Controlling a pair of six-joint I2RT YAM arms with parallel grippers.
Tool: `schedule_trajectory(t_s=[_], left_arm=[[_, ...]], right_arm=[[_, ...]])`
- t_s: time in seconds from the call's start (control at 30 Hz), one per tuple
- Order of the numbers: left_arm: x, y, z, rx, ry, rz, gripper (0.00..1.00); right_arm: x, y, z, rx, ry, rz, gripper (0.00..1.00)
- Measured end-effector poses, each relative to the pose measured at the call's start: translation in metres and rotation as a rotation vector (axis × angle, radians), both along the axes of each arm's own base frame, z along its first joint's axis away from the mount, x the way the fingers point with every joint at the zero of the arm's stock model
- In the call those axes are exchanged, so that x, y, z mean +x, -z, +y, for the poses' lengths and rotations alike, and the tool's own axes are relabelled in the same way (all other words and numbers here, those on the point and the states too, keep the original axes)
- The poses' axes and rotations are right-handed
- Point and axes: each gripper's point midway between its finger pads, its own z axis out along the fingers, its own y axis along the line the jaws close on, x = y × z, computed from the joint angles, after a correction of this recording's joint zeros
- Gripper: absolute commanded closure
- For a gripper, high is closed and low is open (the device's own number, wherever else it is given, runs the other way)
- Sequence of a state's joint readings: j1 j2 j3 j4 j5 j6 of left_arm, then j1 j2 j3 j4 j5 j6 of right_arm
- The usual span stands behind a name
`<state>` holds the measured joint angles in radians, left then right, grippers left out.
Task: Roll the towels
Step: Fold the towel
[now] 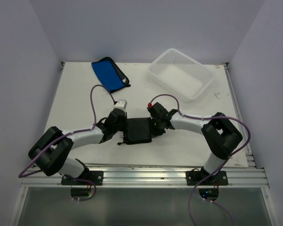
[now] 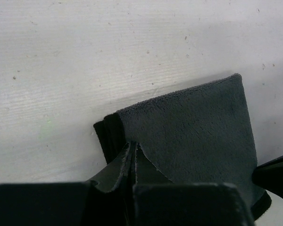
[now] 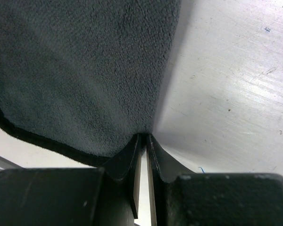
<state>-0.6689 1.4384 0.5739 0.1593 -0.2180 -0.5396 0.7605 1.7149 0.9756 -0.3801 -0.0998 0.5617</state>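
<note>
One overhead view, two wrist close-ups.
The top camera looked down from above and behind both arms, far enough to take in the whole table (image 1: 75, 94). Each wrist camera sat just behind its own gripper, facing along the fingers: the left gripper (image 2: 133, 144) and the right gripper (image 3: 143, 137) low in frame, the dark towel (image 2: 188, 132) close ahead of the tips; all three views shared that towel.

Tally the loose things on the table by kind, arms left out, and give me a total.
Towels: 2, the blue towel and the dark towel
Baskets: 1, the white basket
Total: 3
</note>
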Motion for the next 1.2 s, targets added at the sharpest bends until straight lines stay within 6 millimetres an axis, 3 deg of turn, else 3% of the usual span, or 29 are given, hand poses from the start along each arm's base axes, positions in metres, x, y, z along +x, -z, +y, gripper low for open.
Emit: schedule_trajectory(t_s=[0.23, 0.33, 0.47, 0.57, 0.63, 0.8, 0.93, 1.2], left_arm=[[-0.001, 0.002, 0.003, 0.016, -0.006, 0.010, 1.00], [-0.001, 0.000, 0.006, 0.030, -0.012, 0.011, 0.89], [0.003, -0.021, 0.005, 0.018, -0.016, -0.022, 0.74], [0.010, -0.042, -0.001, -0.016, -0.016, -0.060, 0.69], [0.014, -0.053, -0.006, -0.039, -0.010, -0.080, 0.68], [0.020, -0.067, -0.018, -0.070, 0.013, -0.089, 0.67], [0.019, -0.064, -0.024, -0.085, 0.034, -0.068, 0.67], [0.015, -0.048, -0.031, -0.086, 0.066, -0.024, 0.67]], right_arm=[[0.001, -0.005, -0.002, -0.018, 0.002, -0.001, 0.71], [0.002, -0.016, -0.006, -0.024, 0.009, -0.023, 0.68], [0.007, -0.047, -0.006, 0.023, 0.029, -0.095, 0.62], [0.010, -0.070, -0.003, 0.079, 0.053, -0.142, 0.60], [0.010, -0.075, -0.001, 0.118, 0.079, -0.154, 0.59], [-0.003, -0.048, -0.004, 0.156, 0.164, -0.088, 0.58], [-0.016, -0.025, -0.011, 0.159, 0.232, -0.033, 0.56], [-0.011, -0.018, -0.005, 0.209, 0.300, -0.025, 0.48]])
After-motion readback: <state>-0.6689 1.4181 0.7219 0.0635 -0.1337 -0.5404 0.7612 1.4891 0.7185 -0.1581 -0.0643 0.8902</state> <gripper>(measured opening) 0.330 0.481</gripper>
